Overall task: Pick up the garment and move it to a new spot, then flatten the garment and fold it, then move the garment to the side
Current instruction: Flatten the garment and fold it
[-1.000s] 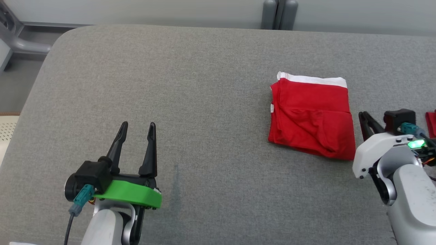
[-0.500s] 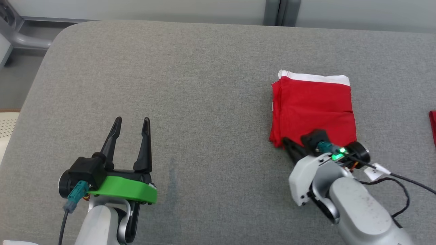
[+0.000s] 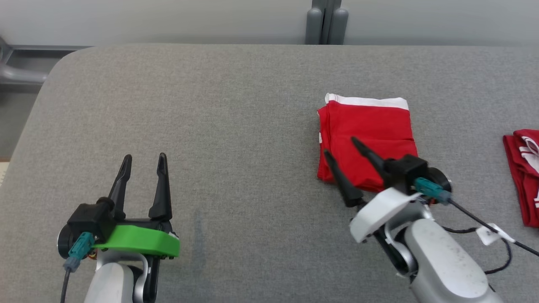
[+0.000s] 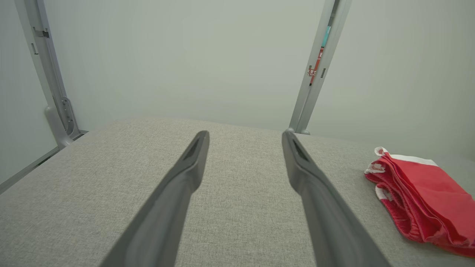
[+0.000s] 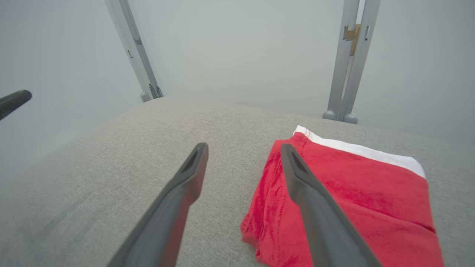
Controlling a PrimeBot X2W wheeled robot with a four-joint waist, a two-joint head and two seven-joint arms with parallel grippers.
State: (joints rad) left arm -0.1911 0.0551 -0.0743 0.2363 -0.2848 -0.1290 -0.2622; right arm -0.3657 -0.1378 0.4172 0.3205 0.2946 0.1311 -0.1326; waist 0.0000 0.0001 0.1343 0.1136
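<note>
Two grippers show over the padded grey fabric surface [image 3: 236, 126]. At left, we find the left gripper [image 3: 144, 156] with fingers spread, well apart from the folded red garment with a white waistband [image 3: 370, 126]. The right gripper [image 3: 339, 145], also spread, straddles the garment's near left edge: one finger over red cloth, one over bare grey fabric. We see nothing pinched. A second red cloth [image 3: 522, 176] lies far right.

Garment [image 3: 366, 139] at right claw [image 3: 338, 145] tips: red cloth, matt, fine knit, white band. Desk [image 3: 236, 126] beneath both claws: grey woven cloth, coarse, matt. Fingers [image 5: 308, 207]: dark matt plastic. Mount [image 3: 139, 242] behind left claw [image 3: 144, 155]: smooth green plastic.
</note>
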